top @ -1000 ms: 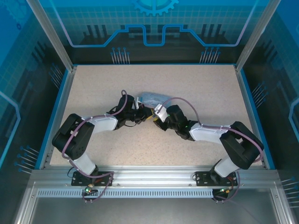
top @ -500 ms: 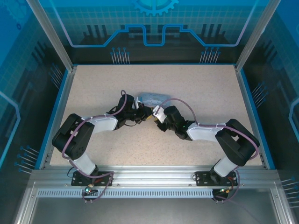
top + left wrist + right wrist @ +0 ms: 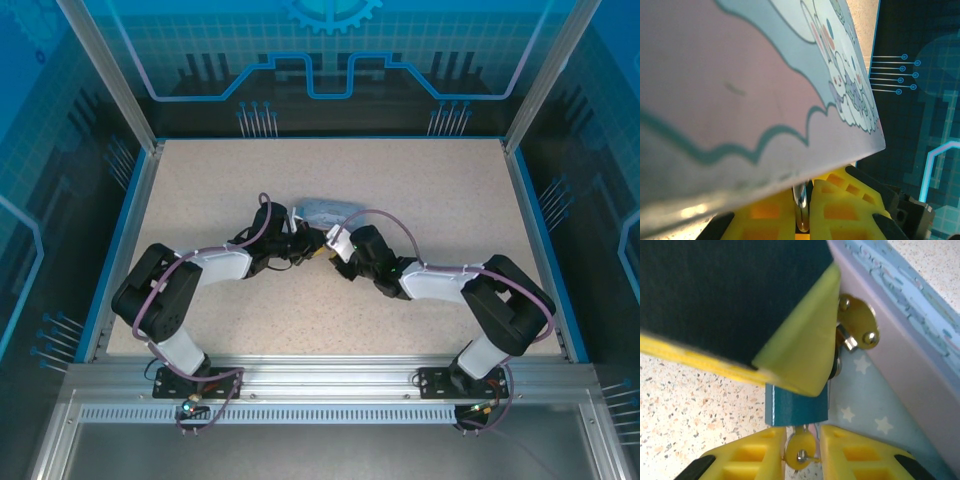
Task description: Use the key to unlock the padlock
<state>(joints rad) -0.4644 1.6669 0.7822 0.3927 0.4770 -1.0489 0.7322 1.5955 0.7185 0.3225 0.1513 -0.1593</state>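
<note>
The padlock (image 3: 796, 409), small rigid smooth metal, is judged light but slippery. It is found just ahead of the right gripper (image 3: 803, 442), its top pinched by the closed left gripper (image 3: 802, 197). The key (image 3: 800, 454), apparently seated in its underside, is flanked closely by the right jaws; whether it is gripped cannot be told. Its flat head is best taken.

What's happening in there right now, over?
Left claw shut on padlock. Right claw around key head, grip unclear. Key sits in padlock. Tin box close behind.
</note>
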